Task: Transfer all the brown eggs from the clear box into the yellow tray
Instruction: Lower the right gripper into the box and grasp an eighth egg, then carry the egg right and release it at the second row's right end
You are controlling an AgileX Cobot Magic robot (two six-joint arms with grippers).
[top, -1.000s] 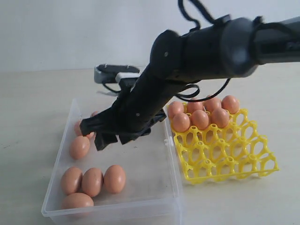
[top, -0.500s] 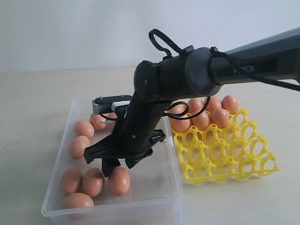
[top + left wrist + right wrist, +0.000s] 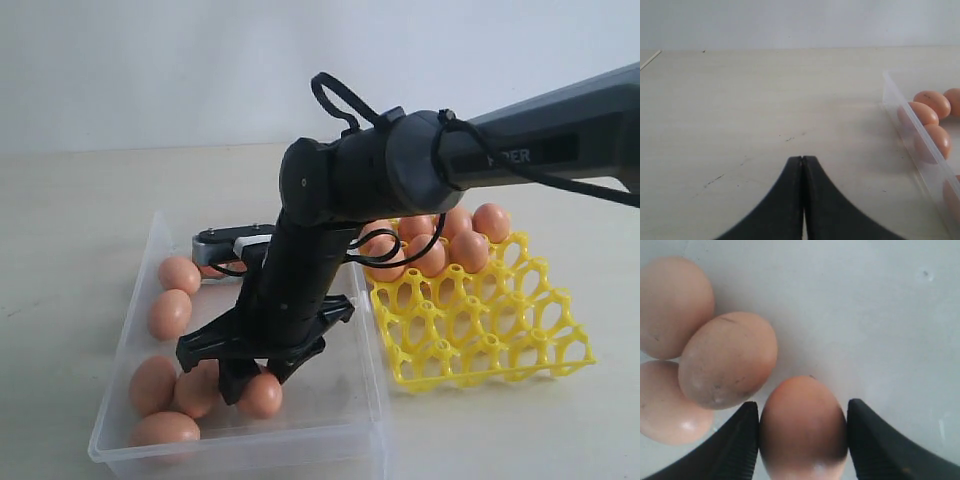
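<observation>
Pale beige tabletop (image 3: 60, 220), plain white wall (image 3: 150, 70) behind, and here's the layout: the clear box (image 3: 300, 450) sits near the front left, the yellow tray (image 3: 560, 360) just beside it on the right. The right arm (image 3: 400, 170) reaches across from the right and down into the box, with the right gripper (image 3: 255, 385) low near the box floor at its near end. And look at that: its jaws stand on either side of one brown egg (image 3: 265, 400). The right wrist view shows it plainly, with the black fingers (image 3: 737, 445) hugging both flanks of that egg and hardly any gap showing. Whether they are actually pressing on it, I can't tell. Right next to it lie three more eggs (image 3: 727, 360), bunched together and touching one another. Further back along the box's left wall sit two others (image 3: 170, 313), and another may be hidden behind the arm. Over in the tray, a cluster of eggs (image 3: 490, 222) fills the far cells, partly hidden by the arm, and the near rows stand open. The left gripper (image 3: 802, 159) is off to the side over bare table, fingers pressed together and holding nothing, with a corner of the box in its view.
</observation>
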